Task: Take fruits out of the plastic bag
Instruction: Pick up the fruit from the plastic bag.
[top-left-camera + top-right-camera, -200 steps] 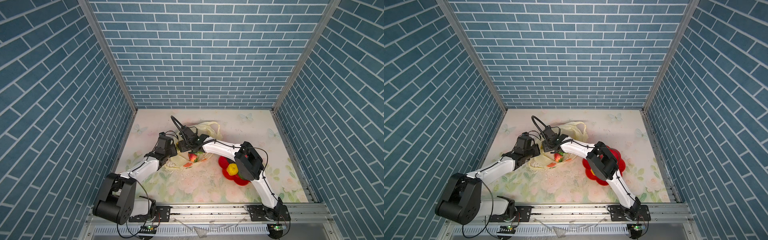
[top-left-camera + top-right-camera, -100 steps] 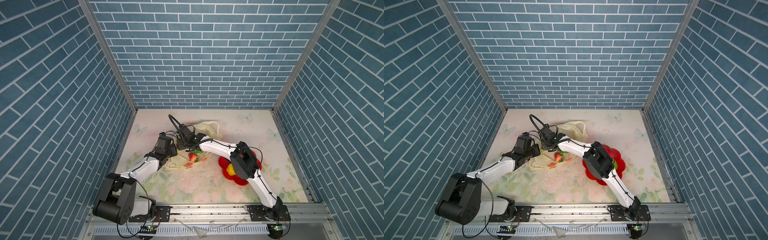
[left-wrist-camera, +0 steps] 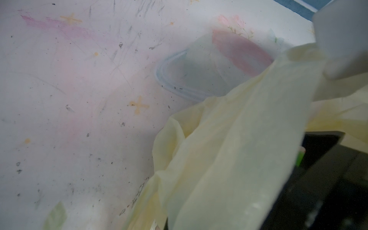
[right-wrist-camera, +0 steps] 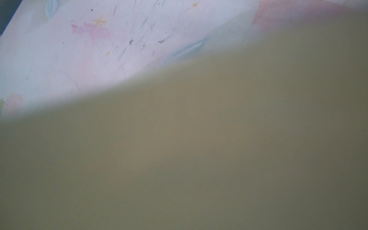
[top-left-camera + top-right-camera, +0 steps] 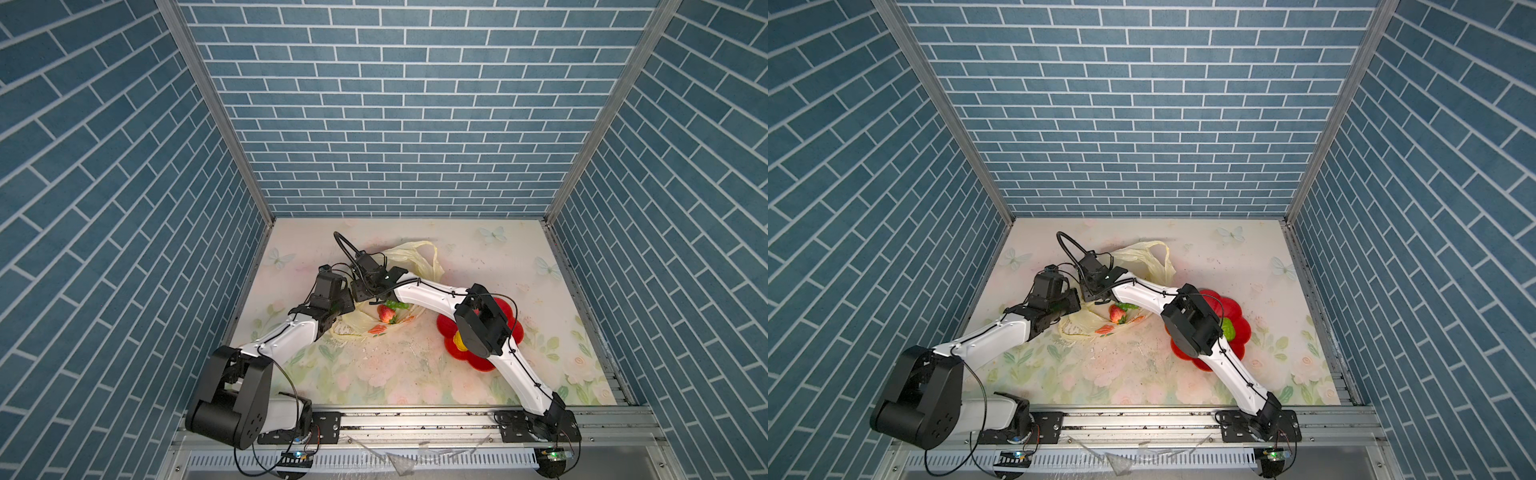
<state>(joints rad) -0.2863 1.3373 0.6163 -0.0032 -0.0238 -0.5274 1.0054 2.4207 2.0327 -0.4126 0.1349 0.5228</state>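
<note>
Top view: right gripper point(image 5: 365, 292) is creeping further into the plastic bag point(image 5: 360, 323), opening impossible to tell; closed left gripper point(image 5: 343, 308) is pinching its rim; strawberry point(image 5: 386, 314) is still awaiting extraction.

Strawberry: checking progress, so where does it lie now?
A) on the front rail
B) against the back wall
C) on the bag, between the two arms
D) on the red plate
C: both top views show the strawberry on the bag, short of the plate.
</note>
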